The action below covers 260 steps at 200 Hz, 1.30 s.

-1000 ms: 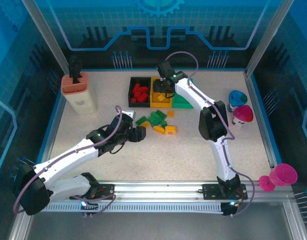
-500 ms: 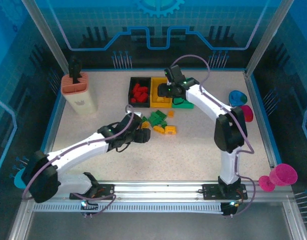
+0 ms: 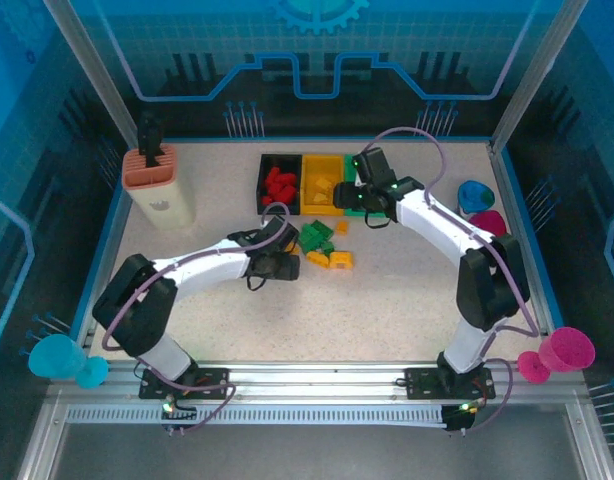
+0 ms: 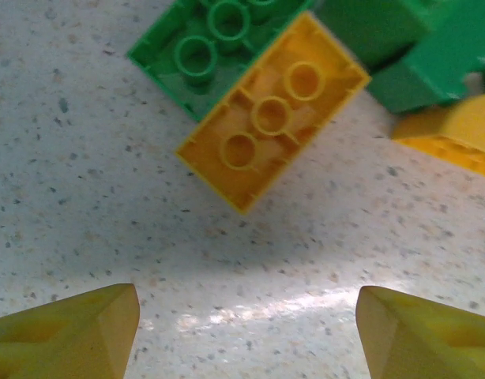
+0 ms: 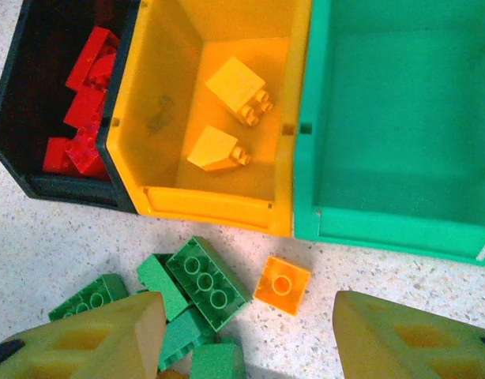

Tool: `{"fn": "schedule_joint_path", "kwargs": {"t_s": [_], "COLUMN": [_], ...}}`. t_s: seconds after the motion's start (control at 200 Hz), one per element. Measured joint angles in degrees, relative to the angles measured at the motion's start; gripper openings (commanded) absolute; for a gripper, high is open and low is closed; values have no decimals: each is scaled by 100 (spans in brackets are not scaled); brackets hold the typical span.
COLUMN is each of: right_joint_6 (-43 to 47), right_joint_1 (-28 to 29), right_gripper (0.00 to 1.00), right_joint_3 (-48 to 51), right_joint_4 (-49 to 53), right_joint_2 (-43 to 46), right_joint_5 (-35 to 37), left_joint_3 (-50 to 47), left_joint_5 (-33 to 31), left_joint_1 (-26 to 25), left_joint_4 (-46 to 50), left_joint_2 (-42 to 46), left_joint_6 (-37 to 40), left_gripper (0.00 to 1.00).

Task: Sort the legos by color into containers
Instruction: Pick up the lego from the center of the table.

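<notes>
My left claw (image 4: pixel 242 332) now sits lower than before, spread open, the yellow brick (image 4: pixel 272 110) just ahead, its long side slanting across the gap.

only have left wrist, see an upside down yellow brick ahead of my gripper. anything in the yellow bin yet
observer: two yellow bricks lie in the yellow bin.
operator: and the reds
observer: red bricks sit in the black bin, on the yellow bin's left.
operator: where's the right gripper
observer: the right gripper hangs open over the bins, where the yellow bin and the green bin meet.
</notes>
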<state>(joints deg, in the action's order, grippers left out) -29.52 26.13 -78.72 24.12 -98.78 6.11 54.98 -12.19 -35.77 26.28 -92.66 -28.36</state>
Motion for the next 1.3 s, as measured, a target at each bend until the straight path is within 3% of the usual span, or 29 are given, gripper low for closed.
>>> {"fn": "schedule_joint_path", "kwargs": {"t_s": [0.42, 0.76, 1.301], "right_joint_6": [-9, -48, -94], "right_joint_1": [-164, -273, -485], "right_gripper": [59, 59, 59], "right_joint_3": [1145, 1473, 1882], "right_joint_4": [-208, -280, -363], "right_joint_2": [931, 1080, 1392], "right_joint_5": [-11, -15, -17], "left_joint_3": [463, 789, 938], "left_joint_5": [70, 175, 302], "left_joint_1": [337, 337, 44], "left_joint_4": [-168, -219, -219], "left_joint_2": [-763, -1016, -1156], "left_joint_6": [308, 479, 479], "left_gripper": [73, 71, 47]}}
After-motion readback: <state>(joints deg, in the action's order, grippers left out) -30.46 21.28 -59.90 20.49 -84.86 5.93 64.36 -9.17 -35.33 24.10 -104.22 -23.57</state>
